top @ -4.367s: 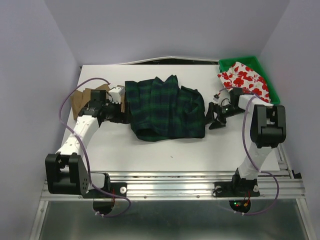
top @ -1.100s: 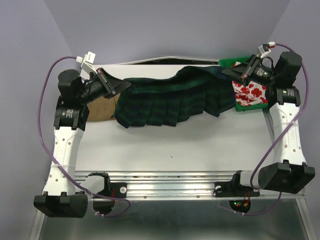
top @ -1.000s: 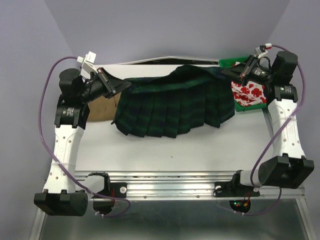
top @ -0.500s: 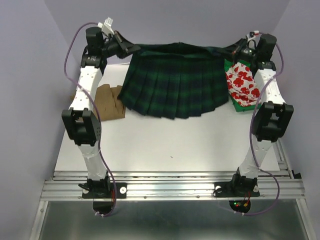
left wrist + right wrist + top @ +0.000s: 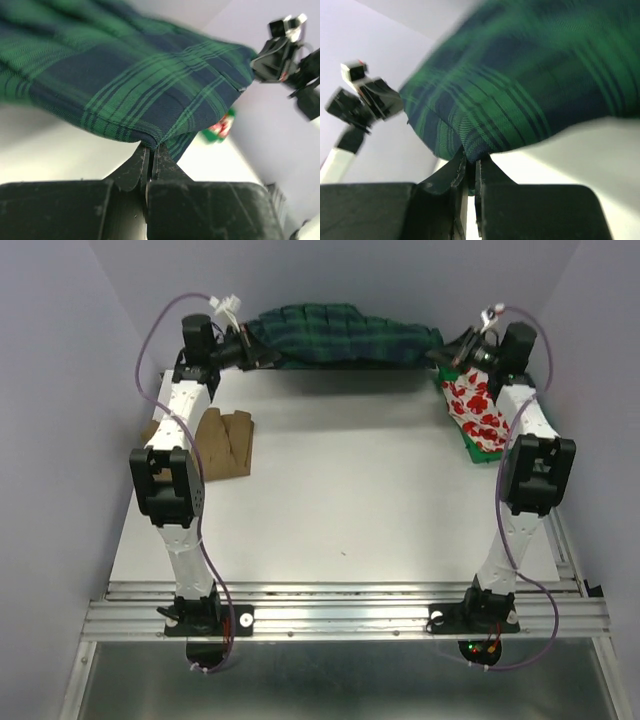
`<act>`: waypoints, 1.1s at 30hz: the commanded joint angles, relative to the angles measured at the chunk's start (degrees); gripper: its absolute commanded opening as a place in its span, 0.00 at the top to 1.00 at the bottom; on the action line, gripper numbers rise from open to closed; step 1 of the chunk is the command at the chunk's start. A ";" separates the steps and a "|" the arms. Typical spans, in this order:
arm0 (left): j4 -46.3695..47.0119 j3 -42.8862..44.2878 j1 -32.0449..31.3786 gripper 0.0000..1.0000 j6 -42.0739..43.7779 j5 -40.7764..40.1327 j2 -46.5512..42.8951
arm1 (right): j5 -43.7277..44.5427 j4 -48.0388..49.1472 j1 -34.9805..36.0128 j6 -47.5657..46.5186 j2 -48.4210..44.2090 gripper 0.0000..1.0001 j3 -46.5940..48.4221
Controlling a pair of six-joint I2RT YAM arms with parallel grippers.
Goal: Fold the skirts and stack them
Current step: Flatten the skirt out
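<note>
The dark green-navy plaid skirt [image 5: 345, 335] hangs stretched in the air along the table's far edge, held at both ends. My left gripper [image 5: 262, 348] is shut on its left end, and the cloth [image 5: 125, 95] bulges just past the closed gripper [image 5: 150, 149] in the left wrist view. My right gripper [image 5: 438, 355] is shut on the right end; its wrist view shows plaid fabric [image 5: 530, 90] pinched in the jaws [image 5: 471, 162]. A tan-brown pleated skirt [image 5: 222, 443] lies on the table at left. A white skirt with red flowers [image 5: 474, 405] lies at the far right.
A green plastic bin [image 5: 484, 446] sits under the flowered skirt at the right edge. Purple-grey walls close in at the back and sides. Both arms [image 5: 170, 470] [image 5: 528, 465] stand tall, reaching toward the back wall above the white table [image 5: 340, 500].
Both arms have lifted the plaid skirt off the table and carried it to the far edge. It hung open half a second ago; it now swings up and back, showing as a narrow band.
</note>
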 commanded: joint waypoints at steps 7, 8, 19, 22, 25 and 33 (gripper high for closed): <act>-21.61 -23.52 2.37 1.00 21.38 0.25 7.02 | -0.72 -26.16 -0.34 -33.32 1.93 0.99 -31.62; -21.44 -25.20 2.89 1.00 21.92 -0.02 5.79 | 0.07 -26.61 -0.34 -33.78 0.60 0.99 -33.67; -35.31 -32.86 3.69 1.00 35.01 -5.02 -0.28 | 11.40 -43.83 -0.34 -45.55 -6.53 0.99 -39.93; -36.99 -35.40 3.77 0.99 38.00 -7.22 -3.08 | 13.61 -47.78 -0.34 -47.49 -9.43 0.99 -42.12; -37.78 -38.65 3.34 0.95 39.06 -9.33 -6.16 | 13.61 -50.77 0.27 -51.69 -13.02 0.99 -45.10; -41.65 -41.03 0.96 0.71 43.01 -15.75 -12.49 | 13.88 -60.88 7.91 -64.00 -23.14 0.59 -49.43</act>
